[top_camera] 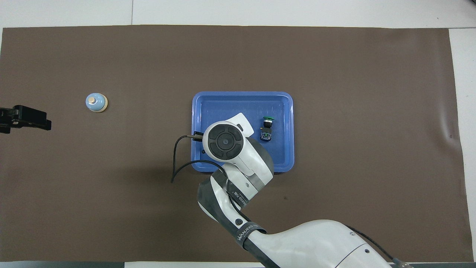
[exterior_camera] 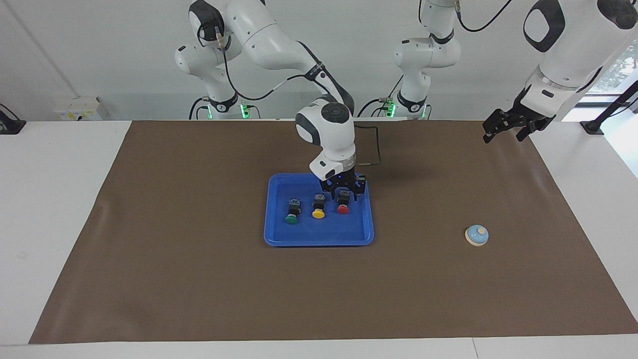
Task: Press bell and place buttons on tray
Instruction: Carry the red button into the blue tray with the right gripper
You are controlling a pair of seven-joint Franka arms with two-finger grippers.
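The blue tray lies mid-table and holds all three buttons in a row: green, yellow and red. My right gripper is low over the tray, open, with its fingers on either side of the red button's black body. The light blue bell stands on the mat toward the left arm's end. My left gripper waits, open, up in the air over the mat's edge at that end. In the overhead view the right arm hides the yellow and red buttons; the tray, green button, bell and left gripper show.
A brown mat covers most of the white table. A black cable hangs from the right wrist beside the tray. The left arm's base stands at the robots' edge of the table.
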